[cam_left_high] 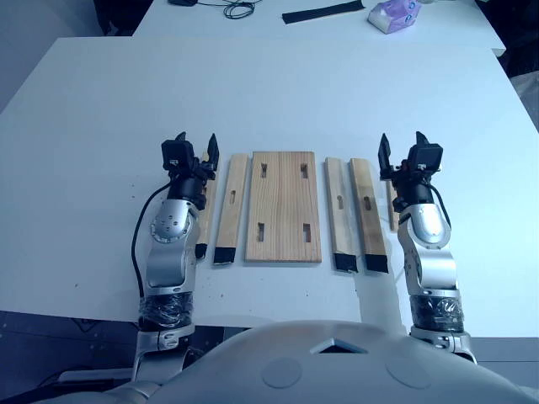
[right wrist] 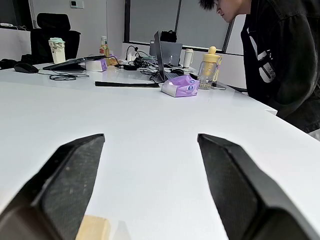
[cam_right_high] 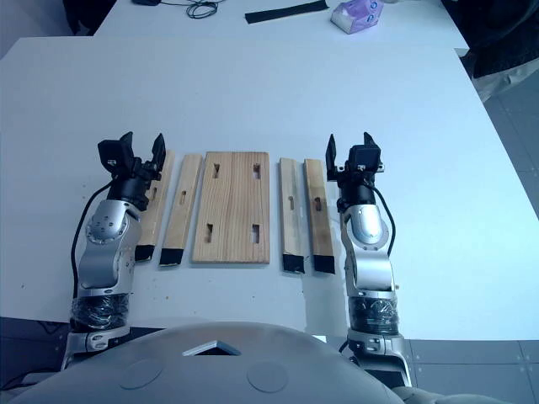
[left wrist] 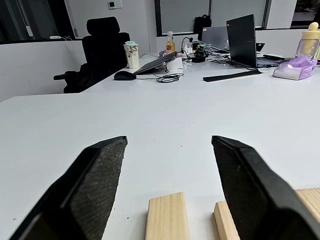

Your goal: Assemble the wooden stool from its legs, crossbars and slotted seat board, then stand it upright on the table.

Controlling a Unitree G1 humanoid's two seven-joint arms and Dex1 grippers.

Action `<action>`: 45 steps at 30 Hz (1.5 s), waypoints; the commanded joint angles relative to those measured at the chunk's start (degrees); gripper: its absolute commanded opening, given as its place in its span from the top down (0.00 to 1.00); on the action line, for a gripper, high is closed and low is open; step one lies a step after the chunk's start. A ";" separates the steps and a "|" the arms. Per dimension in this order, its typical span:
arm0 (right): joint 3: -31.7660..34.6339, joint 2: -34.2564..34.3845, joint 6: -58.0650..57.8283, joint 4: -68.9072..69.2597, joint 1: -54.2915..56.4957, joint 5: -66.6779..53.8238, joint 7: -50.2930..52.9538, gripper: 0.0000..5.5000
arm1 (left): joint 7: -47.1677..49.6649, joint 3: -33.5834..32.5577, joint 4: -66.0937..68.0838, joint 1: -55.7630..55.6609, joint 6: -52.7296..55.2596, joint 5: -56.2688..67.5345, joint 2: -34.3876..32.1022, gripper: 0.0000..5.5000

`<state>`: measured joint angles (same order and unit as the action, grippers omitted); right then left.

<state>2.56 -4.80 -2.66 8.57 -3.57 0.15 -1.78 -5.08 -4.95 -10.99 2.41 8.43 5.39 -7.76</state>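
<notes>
- White surface (cam_left_high: 101, 109) is carrying every stool part, all lying flat in one row in front of the robot. A second desk behind it is holding a purple tissue pack (cam_left_high: 396, 15) and a black strip (cam_left_high: 322, 12).
- The seat board (cam_left_high: 283, 206) is lying in the middle of the row. It is a pale, grained wooden rectangle with four small rectangular slots, two towards its far end and two towards its near end.
- The inner left slat (cam_left_high: 232, 206) and the outer left slat (cam_left_high: 205, 223) are lying lengthwise on the board's left. Both are narrow and black-tipped at the near end, and the outer one is partly hidden under the left arm.
- The inner right slat (cam_left_high: 340, 215) and the outer right slat (cam_left_high: 369, 215) are lying parallel on the board's right. Each is showing a small slot midway and a black near end.
- A thin wooden strip (cam_left_high: 392, 206) is peeking out just beside the right forearm, mostly hidden.
- The left fingers (cam_left_high: 213, 147) are standing wide apart and holding nothing, over the far end of the outer left slat.
- The right fingers (cam_left_high: 384, 151) are also spread wide and empty, over the far end of the thin strip.
</notes>
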 commanded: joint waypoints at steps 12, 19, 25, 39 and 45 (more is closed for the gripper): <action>0.17 -0.59 -0.53 -0.86 1.38 0.01 -0.35 0.37 | -0.02 0.37 0.90 -0.63 0.75 -0.18 -0.03 0.43; 0.62 -1.74 -0.23 -2.44 2.98 0.12 -0.96 0.37 | 0.93 -0.42 3.13 -1.79 0.02 -1.05 -0.56 0.43; 0.82 -2.18 -0.11 -2.90 3.28 -0.02 -0.86 0.37 | 1.35 -0.66 3.79 -1.87 -0.39 -1.51 -0.47 0.43; -0.03 -1.54 -0.24 -1.65 1.50 0.30 -0.15 0.37 | 0.85 0.09 3.06 -1.36 0.54 -1.49 -0.91 0.43; -0.20 -1.18 -0.23 -1.67 1.47 0.37 0.14 0.37 | 0.56 0.12 3.01 -1.61 1.26 -1.40 -1.26 0.43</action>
<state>2.47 -6.25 -2.62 6.29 -1.90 0.18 -1.96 -4.21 -5.05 -7.67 1.02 8.55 4.55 -8.57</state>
